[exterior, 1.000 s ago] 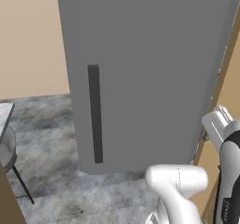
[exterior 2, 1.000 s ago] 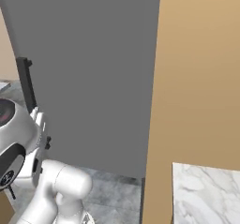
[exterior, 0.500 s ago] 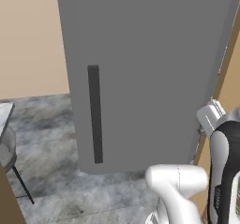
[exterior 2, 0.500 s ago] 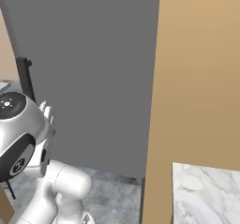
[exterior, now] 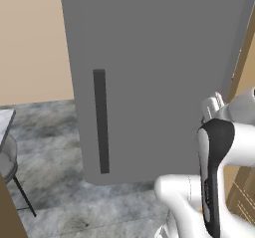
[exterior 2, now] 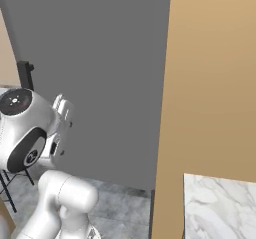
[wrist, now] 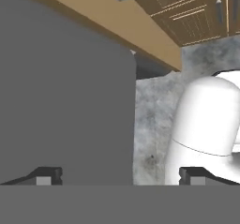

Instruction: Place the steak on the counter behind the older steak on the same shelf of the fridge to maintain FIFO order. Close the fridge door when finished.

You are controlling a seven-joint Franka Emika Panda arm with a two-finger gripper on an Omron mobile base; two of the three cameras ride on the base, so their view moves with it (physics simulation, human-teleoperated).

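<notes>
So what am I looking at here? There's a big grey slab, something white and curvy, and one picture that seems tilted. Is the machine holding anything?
The white curvy thing is a robot arm with dark joints, standing on a base that can drive. Two cameras ride on that base, behind the arm to its left and right. Both look at the tall flat dark grey fridge door with its long black vertical bar handle, beside a light wood side panel. A corner of the white-and-grey marbled stone counter shows at lower right in the right view. The tilted picture comes from a camera on the hand: the two-finger gripper has its dark finger tips far apart, open, with nothing between them. It looks along the grey door towards the mottled grey floor.
</notes>
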